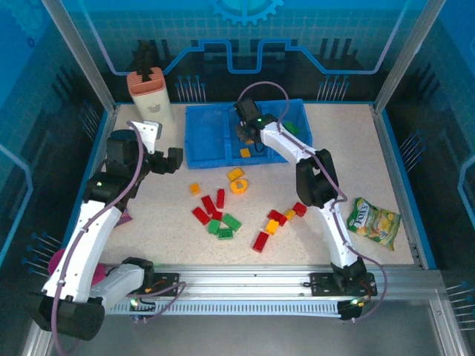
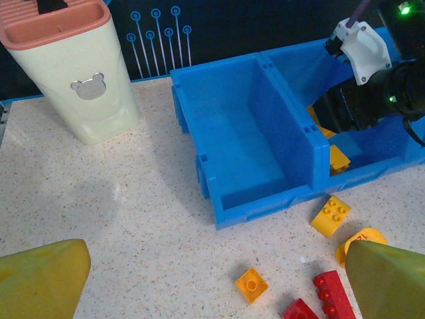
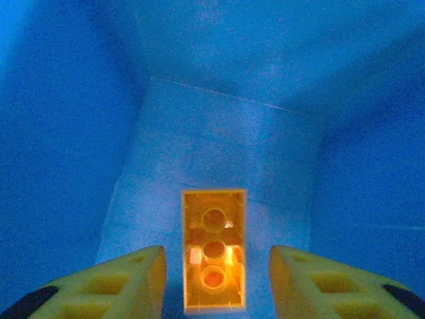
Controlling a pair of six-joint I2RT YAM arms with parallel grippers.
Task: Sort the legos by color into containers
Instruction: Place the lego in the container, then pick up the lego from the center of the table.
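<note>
The blue tray [image 1: 208,141] stands at the back centre with three compartments. My right gripper [image 1: 249,133] hangs open inside the middle compartment. An orange brick [image 3: 214,249] lies underside up on the floor between its yellow fingers [image 3: 126,282], touching neither. Another orange brick [image 1: 245,153] lies at that compartment's front, and a green brick [image 1: 291,127] lies in the right compartment. The left compartment [image 2: 242,143] holds nothing. Red, green and orange legos [image 1: 223,211] and the orange ring [image 1: 239,185] are scattered on the table. My left gripper [image 1: 167,159] hovers open left of the tray, above a small orange brick [image 2: 252,284].
A beige knife block with a salmon-pink top [image 1: 151,95] stands at the tray's left. A yellow-green snack bag [image 1: 375,221] lies at the right edge. A pink cup [image 1: 63,259] sits behind the left arm. Blue walls enclose the table.
</note>
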